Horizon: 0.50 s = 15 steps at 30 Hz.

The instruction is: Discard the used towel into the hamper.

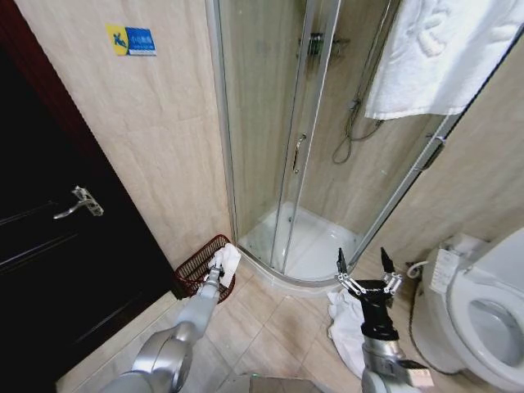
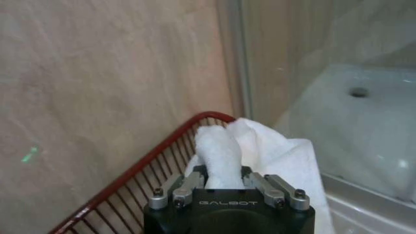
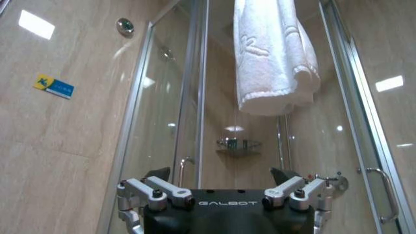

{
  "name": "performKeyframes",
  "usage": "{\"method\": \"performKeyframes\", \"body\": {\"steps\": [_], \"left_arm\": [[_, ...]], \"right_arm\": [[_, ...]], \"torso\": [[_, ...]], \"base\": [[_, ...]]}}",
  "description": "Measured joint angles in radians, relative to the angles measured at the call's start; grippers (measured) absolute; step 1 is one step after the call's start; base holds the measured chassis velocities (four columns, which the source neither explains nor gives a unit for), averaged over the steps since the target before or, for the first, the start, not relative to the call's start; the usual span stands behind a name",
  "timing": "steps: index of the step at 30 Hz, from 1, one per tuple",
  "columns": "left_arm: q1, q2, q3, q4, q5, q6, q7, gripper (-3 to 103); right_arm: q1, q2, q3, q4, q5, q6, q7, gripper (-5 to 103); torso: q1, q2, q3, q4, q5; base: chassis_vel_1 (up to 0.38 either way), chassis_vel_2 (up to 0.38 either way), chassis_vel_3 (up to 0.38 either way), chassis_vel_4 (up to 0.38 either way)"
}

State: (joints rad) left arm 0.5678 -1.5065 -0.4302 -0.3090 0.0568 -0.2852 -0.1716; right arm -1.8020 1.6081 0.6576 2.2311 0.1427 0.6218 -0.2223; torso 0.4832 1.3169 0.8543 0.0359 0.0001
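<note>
**Towel held over the hamper rim**

Head view: The hamper [image 1: 199,270] stood on the floor against the wall, just left of the shower [image 1: 303,164], its open mouth tipped toward the robot. The left gripper [image 1: 218,268] reached out over the hamper's near rim and held the towel [image 1: 228,260], which bunched at the rim on the shower side, partly over the edge. The towel's length ran roughly from the gripper up and away toward the shower base. The right gripper [image 1: 365,274] hung well to the right of the hamper, in front of the shower, its fingers spread wide with nothing between them. A second white cloth [image 1: 348,323] lay on the floor below it. A large hanging towel [image 1: 442,53] draped over the shower's upper right corner. A toilet [image 1: 483,315] stood right of the shower, a dark door [image 1: 57,246] left of the hamper.

Left wrist view: The left gripper [image 2: 224,187] was clamped narrowly on a rolled fold of the towel [image 2: 260,151]. The fold rose straight out from between the fingers, with the rest spreading toward the shower. The hamper's red rim [image 2: 146,163] curved beside and beyond it, slats below.

Right wrist view: The right gripper [image 3: 224,187] stood wide and empty, facing the shower door [image 3: 188,112], with the hanging towel [image 3: 273,53] above.
</note>
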Motion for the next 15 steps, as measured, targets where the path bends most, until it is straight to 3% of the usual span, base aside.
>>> {"method": "performKeyframes", "body": {"steps": [6,8,11,15], "left_arm": [[-0.005,0.007,-0.004,0.000,-0.008,0.026,-0.053,46],[-0.005,0.014,-0.003,-0.005,-0.102,0.068,-0.096,55],[-0.002,0.023,0.000,-0.017,-0.152,0.082,-0.102,58],[0.015,0.035,0.007,-0.040,-0.159,0.070,-0.072,75]], "right_arm": [[-0.009,0.000,-0.003,0.004,-0.003,0.007,-0.004,100],[-0.014,0.000,-0.002,0.004,-0.001,0.010,-0.005,100],[-0.014,0.000,-0.001,0.004,0.001,0.010,-0.005,100],[-0.008,0.000,-0.003,0.006,0.001,0.008,-0.005,100]], "torso": [[0.000,0.000,0.000,0.0004,0.0000],[0.000,0.000,0.000,0.0005,-0.0001],[0.000,0.000,0.000,0.0003,-0.0001],[0.000,0.000,0.000,0.0004,-0.0001]], "base": [[0.000,0.000,0.000,0.000],[0.000,0.000,0.000,0.000],[0.000,0.000,0.000,0.000],[0.000,0.000,0.000,0.000]]}}
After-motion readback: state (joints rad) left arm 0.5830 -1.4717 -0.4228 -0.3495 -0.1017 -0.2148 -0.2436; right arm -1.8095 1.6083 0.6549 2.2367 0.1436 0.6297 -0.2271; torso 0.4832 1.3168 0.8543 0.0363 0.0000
